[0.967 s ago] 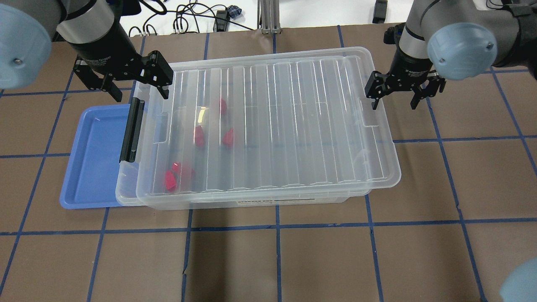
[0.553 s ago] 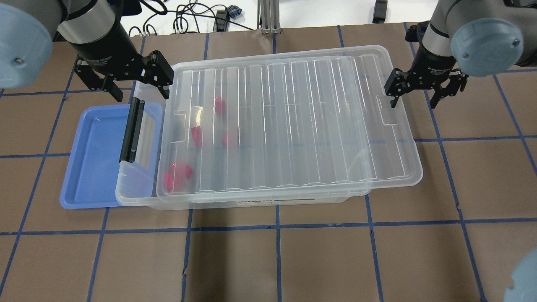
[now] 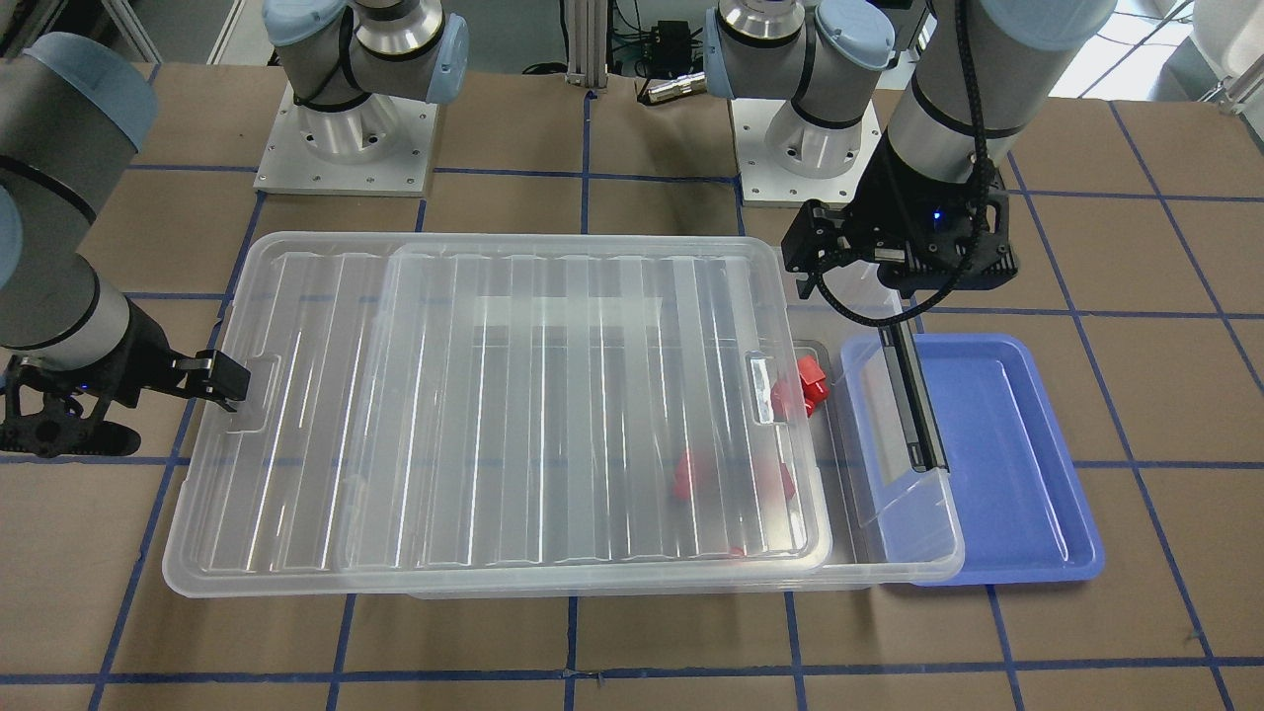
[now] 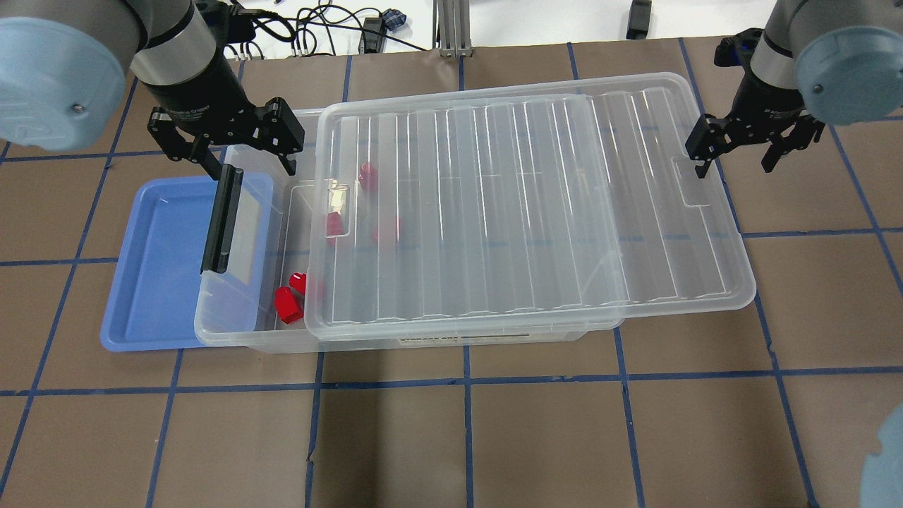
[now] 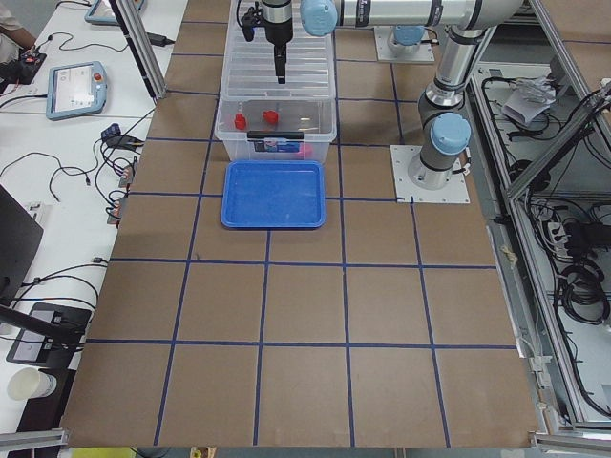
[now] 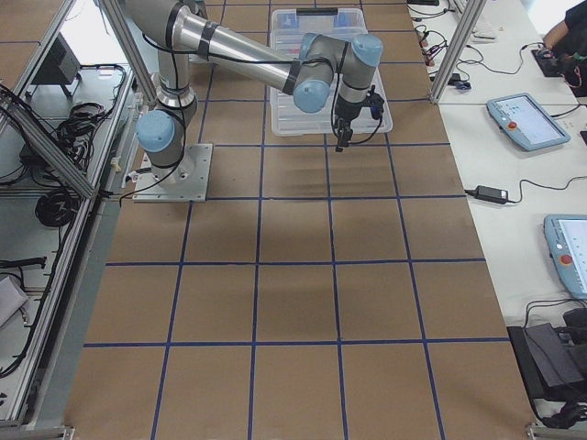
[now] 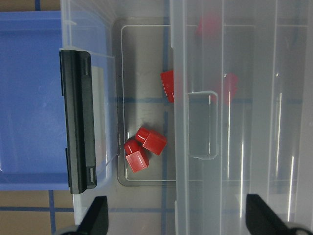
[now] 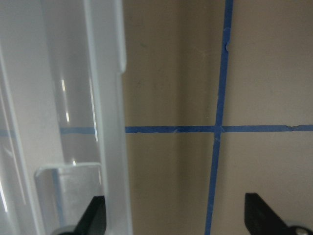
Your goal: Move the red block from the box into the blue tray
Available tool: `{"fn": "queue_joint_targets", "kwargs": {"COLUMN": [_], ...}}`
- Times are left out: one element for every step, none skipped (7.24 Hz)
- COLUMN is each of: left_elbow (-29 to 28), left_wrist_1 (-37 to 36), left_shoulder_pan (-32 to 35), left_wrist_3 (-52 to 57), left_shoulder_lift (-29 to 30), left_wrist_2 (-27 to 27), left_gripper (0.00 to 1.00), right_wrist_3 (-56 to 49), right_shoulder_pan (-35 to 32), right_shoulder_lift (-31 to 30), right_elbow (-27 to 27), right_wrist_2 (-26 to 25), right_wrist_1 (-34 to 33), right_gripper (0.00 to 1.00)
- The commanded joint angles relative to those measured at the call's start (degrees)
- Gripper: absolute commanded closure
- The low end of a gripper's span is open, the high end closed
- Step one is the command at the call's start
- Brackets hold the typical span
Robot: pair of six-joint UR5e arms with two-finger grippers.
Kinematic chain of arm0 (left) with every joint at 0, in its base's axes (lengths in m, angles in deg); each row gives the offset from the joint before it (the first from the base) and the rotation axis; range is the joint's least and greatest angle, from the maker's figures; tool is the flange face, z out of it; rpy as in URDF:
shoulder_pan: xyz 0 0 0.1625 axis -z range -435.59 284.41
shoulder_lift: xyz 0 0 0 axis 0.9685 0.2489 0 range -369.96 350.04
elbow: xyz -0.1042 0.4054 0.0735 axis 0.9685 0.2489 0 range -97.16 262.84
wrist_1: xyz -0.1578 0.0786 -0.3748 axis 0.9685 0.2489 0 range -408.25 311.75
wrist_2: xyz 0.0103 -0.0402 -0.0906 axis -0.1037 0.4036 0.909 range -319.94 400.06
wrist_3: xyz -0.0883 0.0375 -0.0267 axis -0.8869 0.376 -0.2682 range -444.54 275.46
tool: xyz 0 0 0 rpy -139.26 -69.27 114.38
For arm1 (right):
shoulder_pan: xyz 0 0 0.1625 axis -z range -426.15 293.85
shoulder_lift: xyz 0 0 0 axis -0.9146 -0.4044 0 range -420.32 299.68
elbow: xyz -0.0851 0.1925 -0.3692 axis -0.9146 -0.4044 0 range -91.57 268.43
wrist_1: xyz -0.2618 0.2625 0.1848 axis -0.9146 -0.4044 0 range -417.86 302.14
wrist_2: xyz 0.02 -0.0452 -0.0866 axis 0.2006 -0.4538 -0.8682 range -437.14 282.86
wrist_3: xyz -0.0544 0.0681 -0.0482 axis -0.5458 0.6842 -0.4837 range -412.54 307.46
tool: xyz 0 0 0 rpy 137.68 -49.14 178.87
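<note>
Right now I see the left gripper (image 4: 250,168) spread over the box (image 4: 211,317) by its latch (image 4: 222,219), the right gripper (image 4: 734,164) spread astride the lid (image 4: 529,212) rim, the label (image 4: 451,339) unreadable.

- Arms (image 4: 176,49): silver-grey tubes, pale-blue joint caps (image 4: 53,74), one screw each.
- Left gripper (image 4: 252,166), right gripper (image 4: 734,167): black, white lettering.
- Black ribbed cable (image 3: 973,89) on left arm.

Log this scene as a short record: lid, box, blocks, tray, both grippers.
lid: resting on the box, offset toward the robot's right
box: left end uncovered
red blocks: two in the uncovered end, others under the lid
blue tray: empty, at the box's left end
left gripper: open, empty, above the box's left end
right gripper: open, one finger at the lid's right edge
</note>
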Motion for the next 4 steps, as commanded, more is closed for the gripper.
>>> {"fn": "queue_joint_targets", "kwargs": {"left_elbow": [0.9,1.6,2.7,2.9], "left_wrist_1": [-0.4,-2.9,-5.9,-6.2], "left_shoulder_pan": [0.2,0.4,0.5,0.3], "left_wrist_3": [0.3,-0.2,-0.2,0.5], "left_shoulder_lift": [0.5,1.6,1.7,2.2], "left_wrist_2": [0.0,0.1,0.1,0.0], "left_gripper": [0.00,0.00,0.00,0.00], "right_wrist_3": [-5.0,-6.6,-9.0,-10.5], "right_shoulder_pan": [2.4,3.3,4.7,5.3], "right_shoulder_lift": [0.0,0.0,0.1,0.1], "right_elbow": [-0.2,-0.3,-0.4,-0.4], "right_wrist_2": [-0.6,-1.9,-1.9,-1.9], "right_wrist_1": [-0.2,-0.2,-0.2,-0.3], "right_gripper": [0.00,0.00,0.00,0.00]}}
